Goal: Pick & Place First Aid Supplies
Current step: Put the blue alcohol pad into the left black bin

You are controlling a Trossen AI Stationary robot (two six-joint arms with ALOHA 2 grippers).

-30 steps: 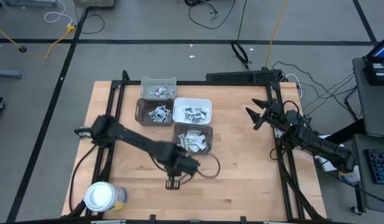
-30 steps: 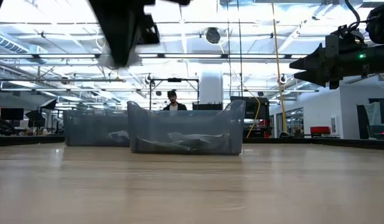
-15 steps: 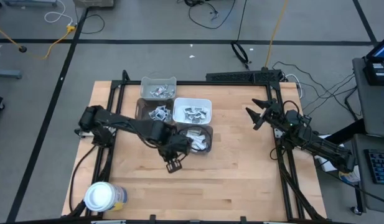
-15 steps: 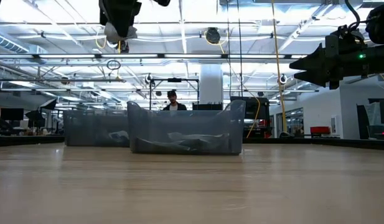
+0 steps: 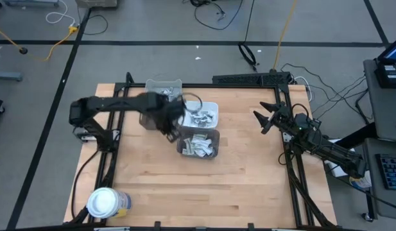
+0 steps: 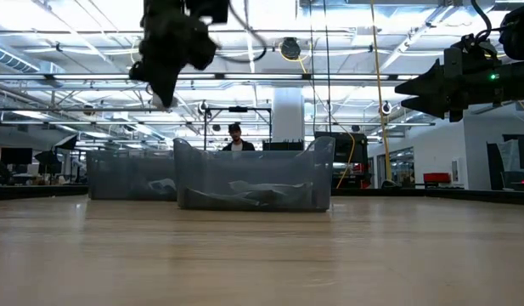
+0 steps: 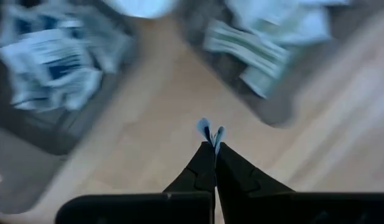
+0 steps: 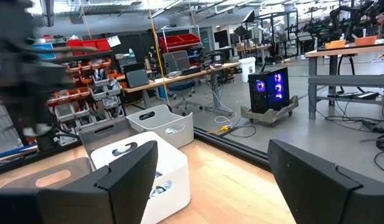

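**Left claw carries a packet above the bins**

The left claw [image 7: 211,144], raised over the cluster of bins, is pinched closed on a small pale-blue paper packet [image 7: 210,132]. White printed packets [image 5: 198,145] fill the grey rectangular bin [image 5: 199,155] nearest the tabletop's [image 5: 249,186] middle; more lie in the white bin [image 5: 210,108]. The right claw [image 5: 264,119] waits spread wide at the right edge.

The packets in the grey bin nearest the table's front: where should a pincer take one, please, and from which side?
Probably from straight above: the walls of the grey bin block every side. Pinch a raised edge of a top packet in the heap. The left pincer is shut on one small packet.
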